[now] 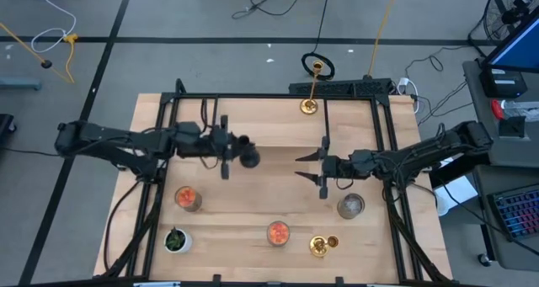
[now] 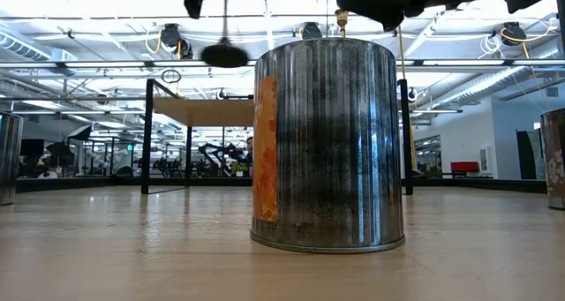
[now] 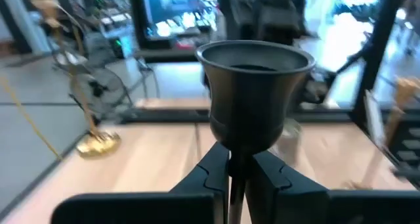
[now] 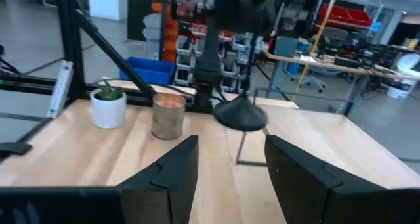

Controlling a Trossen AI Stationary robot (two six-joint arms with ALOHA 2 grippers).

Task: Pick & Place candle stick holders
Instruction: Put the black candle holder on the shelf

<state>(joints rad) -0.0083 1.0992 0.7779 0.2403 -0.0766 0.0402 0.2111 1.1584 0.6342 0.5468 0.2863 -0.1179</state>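
Note:
My left gripper (image 1: 236, 152) is over the table's middle left and is shut on a short black candle stick holder (image 1: 249, 158), which stands upright in the air, cup (image 3: 254, 86) on top. Its round base (image 4: 241, 115) hangs above the wood. My right gripper (image 1: 313, 169) waits open at the middle right, its fingers pointing at the black holder with nothing between them. A tall gold candle stick holder (image 1: 311, 102) stands on its flared base at the far edge. A second gold one (image 1: 322, 246) stands near the front edge. My left gripper pinches the black holder's thin stem (image 3: 235, 175) just under the cup, between its two fingers. The fingers come level from the table's left and lie across the stem. The holder stays upright and is lifted clear of the table.
Three metal cans stand on the table: one at the near left (image 1: 187, 199), one at the near middle (image 1: 278, 232), one beside my right gripper (image 1: 350, 205). A small plant in a white pot (image 1: 175, 239) is at the near left corner. A black frame (image 1: 253, 97) rims the table.

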